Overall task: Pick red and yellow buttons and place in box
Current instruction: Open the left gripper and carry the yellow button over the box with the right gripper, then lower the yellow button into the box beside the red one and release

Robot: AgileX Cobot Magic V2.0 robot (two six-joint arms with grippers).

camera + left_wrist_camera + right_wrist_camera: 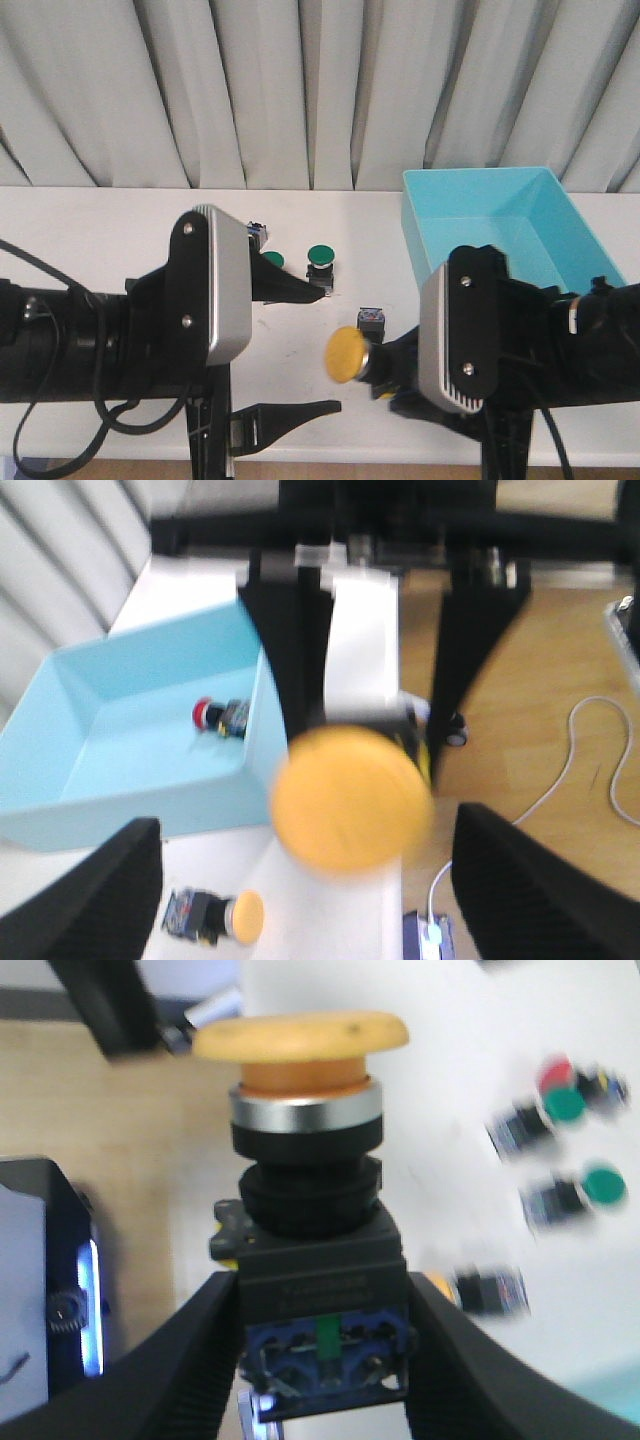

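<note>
The right hand [322, 1360] pinches a yellow button [305, 1035] by its black blocky body, 1 black finger pressed against each side, the wide, smooth mushroom cap and bright metal collar standing clear of the fingertips. In the front view the same switch hangs above the white bench [90, 225], cap [348, 355] turned toward the left arm, short of the box [560, 225], a turquoise plastic bin with tall plain walls at the bench's far right. A red button [204, 714] lies on the box's smooth floor. Another yellow button [243, 914] rests on its side on the bench just outside the near wall. The left hand [300, 880] is spread wide and holds nothing, its 2 dark fingers well apart. 2 green-capped switches [320, 256] sit mid-bench in front of pleated grey curtains [300, 90].
</note>
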